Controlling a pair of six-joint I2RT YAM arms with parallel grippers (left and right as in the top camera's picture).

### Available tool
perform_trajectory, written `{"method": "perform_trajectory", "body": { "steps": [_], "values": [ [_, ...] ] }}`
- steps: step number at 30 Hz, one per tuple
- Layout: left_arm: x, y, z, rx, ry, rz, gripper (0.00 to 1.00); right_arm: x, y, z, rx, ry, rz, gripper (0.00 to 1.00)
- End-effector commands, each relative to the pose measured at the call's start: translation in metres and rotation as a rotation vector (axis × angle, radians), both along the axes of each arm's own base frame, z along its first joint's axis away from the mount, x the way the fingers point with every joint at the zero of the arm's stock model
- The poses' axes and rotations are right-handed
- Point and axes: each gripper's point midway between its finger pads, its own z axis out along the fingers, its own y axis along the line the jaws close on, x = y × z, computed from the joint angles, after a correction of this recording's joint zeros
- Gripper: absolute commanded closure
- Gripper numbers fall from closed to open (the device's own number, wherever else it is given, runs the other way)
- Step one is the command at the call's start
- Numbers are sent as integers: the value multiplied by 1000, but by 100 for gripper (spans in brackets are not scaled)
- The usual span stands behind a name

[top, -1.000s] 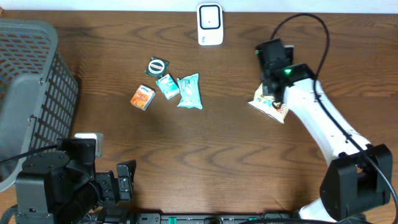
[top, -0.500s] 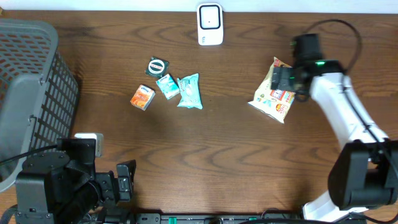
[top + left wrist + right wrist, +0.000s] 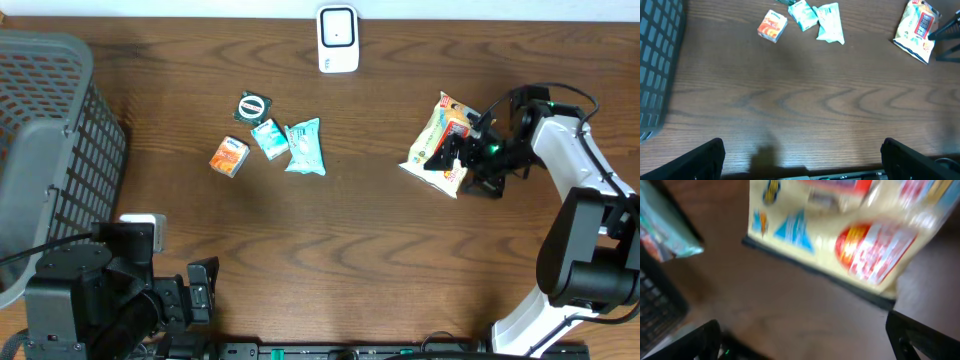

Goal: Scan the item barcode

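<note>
The yellow snack bag (image 3: 438,148) lies flat on the table (image 3: 330,250) at about 2 o'clock; its red label has words too blurry to read. The right claw (image 3: 800,325) is open wide just beside the bag, at its 3 o'clock side, not holding it, and the left claw (image 3: 802,142) is wide and empty too. The white scanner (image 3: 338,40) stands at 12 o'clock.

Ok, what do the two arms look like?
The right arm has white links, black joints, a black base, a looping black cable and a green light near the wrist. The left arm is blocky and black, with a white block on top and a black cable. The left gripper and right gripper have black fingers.
</note>
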Motion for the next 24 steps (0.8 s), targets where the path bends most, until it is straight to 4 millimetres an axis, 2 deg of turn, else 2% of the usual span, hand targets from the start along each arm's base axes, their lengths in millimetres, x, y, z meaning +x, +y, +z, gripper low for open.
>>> {"method": "perform_trajectory", "body": {
  "steps": [1, 2, 3, 5, 8, 11, 16, 18, 20, 24],
  "values": [
    [1, 2, 1, 2, 0, 12, 3, -4, 10, 6, 59, 0, 11, 1],
    [1, 2, 0, 2, 0, 12, 2, -4, 12, 6, 58, -3, 19, 4],
    [1, 2, 0, 3, 0, 12, 2, -2, 15, 4, 56, -17, 29, 17],
    [1, 2, 0, 3, 0, 12, 3, 3, 22, -1, 51, -47, 39, 50],
    [1, 2, 0, 2, 0, 12, 2, 14, 33, -16, 27, -53, -27, 73],
    [1, 2, 0, 2, 0, 12, 3, 19, 43, -32, 8, -27, -128, 74],
    [1, 2, 1, 2, 0, 12, 3, 17, 62, -50, -11, -22, -169, 73],
    [1, 2, 0, 3, 0, 12, 2, 12, 53, -60, -102, 0, -198, 78],
    [1, 2, 0, 2, 0, 12, 2, 5, 34, -70, -225, 30, -223, 91],
    [1, 2, 0, 3, 0, 12, 2, -5, 1, -76, -359, 78, -269, 90]
  ]
}}
